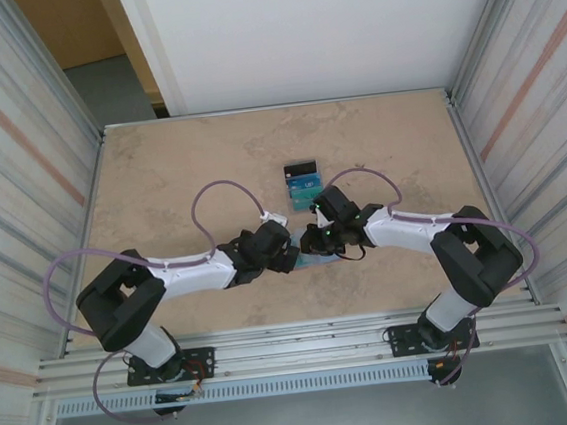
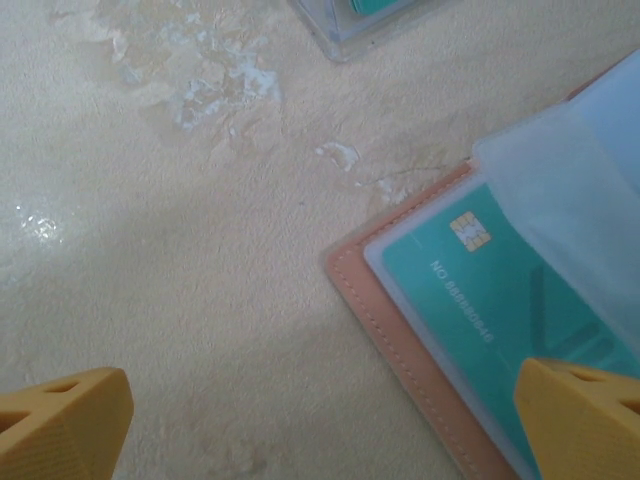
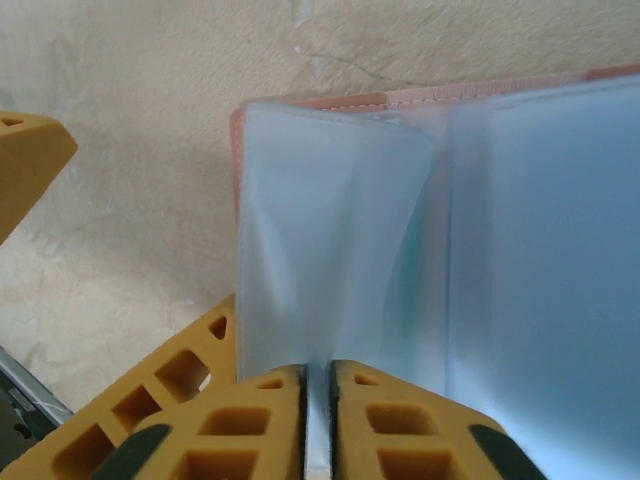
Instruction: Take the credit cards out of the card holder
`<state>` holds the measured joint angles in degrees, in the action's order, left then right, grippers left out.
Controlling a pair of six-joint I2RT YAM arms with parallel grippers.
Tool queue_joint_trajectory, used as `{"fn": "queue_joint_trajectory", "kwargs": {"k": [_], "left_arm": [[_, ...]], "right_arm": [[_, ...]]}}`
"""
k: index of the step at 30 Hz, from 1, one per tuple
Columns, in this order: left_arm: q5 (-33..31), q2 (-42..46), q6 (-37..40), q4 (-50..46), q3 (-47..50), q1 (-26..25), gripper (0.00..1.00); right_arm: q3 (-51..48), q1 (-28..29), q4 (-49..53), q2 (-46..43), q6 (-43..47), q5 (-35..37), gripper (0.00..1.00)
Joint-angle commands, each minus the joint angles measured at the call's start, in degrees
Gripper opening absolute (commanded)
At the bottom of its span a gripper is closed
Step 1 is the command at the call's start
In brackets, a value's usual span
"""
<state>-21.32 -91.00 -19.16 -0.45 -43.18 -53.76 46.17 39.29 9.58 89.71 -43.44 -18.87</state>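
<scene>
Holder: salmon stitched folding card holder [image 2: 400,350] lies open on the beige stone-look tabletop [image 1: 179,172], between the two arms.
Card: teal plastic credit card [image 2: 500,310] sits in a clear pocket.
Left claw [image 2: 320,425]: released, spread wide over the holder's corner.
Right claw [image 3: 317,425]: clenched on a frosted pocket leaf [image 3: 340,250].
Risk: pulling the leaf may drag the whole holder if nothing pins it, and the thin plastic could slip out.

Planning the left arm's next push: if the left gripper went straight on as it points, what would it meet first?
The left gripper would probably meet bare table, just beside the card holder's edge. Its open fingers straddle that edge, so one may touch the teal card sooner; depth is unclear.
</scene>
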Motion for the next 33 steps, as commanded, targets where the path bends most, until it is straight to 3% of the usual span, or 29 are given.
{"fn": "queue_joint_trajectory", "kwargs": {"k": [1,4,11,17,22,28,33], "left_arm": [[-1.5,-0.8,0.3,2.1,-1.7,-0.6,0.99],[-1.4,-1.2,0.3,1.9,-2.0,-0.7,0.99],[-1.2,-2.9,0.5,1.9,-3.3,-1.1,0.99],[-5.5,-1.6,-3.6,0.1,-3.7,-1.2,0.99],[-10.0,4.6,-9.1,-4.4,-1.7,0.8,0.99],[-10.9,10.8,-12.6,-9.8,0.5,5.6,0.99],[-11.0,14.9,-14.3,-11.7,3.2,9.0,0.98]], "right_arm": [[-0.5,-0.4,0.5,-2.8,-0.7,-0.7,0.27],[-0.7,-1.0,1.8,-4.4,-0.4,0.3,0.41],[-1.3,-2.4,6.1,-10.0,-0.4,5.8,0.43],[-0.4,-1.1,12.5,-12.4,1.1,13.2,0.3],[5.1,6.9,21.8,-10.9,3.0,25.7,0.26],[12.1,13.5,25.7,-3.7,3.1,29.8,0.18],[19.2,17.1,29.4,4.3,4.3,31.5,0.18]]}}
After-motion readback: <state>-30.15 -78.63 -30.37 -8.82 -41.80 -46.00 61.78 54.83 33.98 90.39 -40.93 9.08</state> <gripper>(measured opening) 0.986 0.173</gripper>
